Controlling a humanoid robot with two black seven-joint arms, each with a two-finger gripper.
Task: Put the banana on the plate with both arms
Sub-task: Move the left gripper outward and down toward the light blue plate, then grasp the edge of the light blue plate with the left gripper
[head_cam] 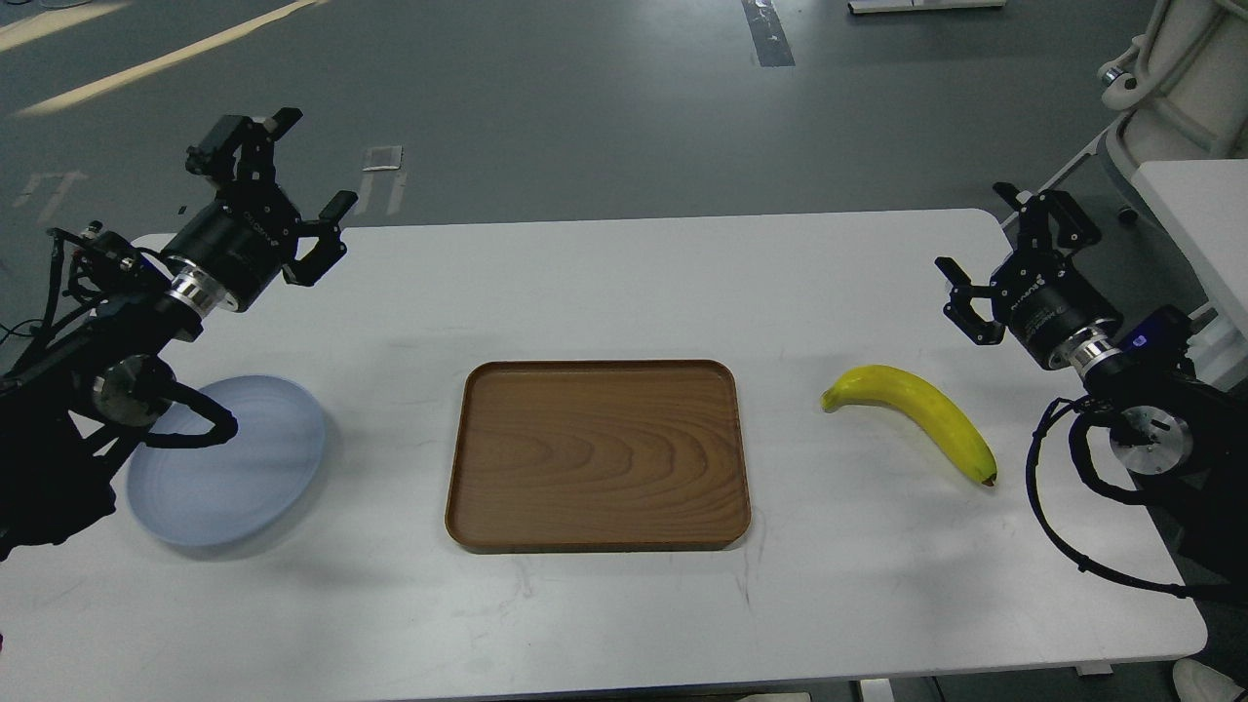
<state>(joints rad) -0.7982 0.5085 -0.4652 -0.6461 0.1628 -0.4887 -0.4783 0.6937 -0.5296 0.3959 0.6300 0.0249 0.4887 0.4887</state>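
Note:
The yellow banana (916,415) lies on the white table at the right, its greenish stem end pointing left. The pale blue plate (239,466) lies at the left, its left part hidden behind my left arm. My left gripper (283,171) is open and empty, raised above the table's far left, well behind the plate. My right gripper (1004,258) is open and empty, up and to the right of the banana, apart from it.
A brown wood-grain tray (598,454) lies in the middle of the white table (624,283), between plate and banana. A white table and a white machine base (1185,78) stand past the right edge. Grey floor lies beyond the far edge.

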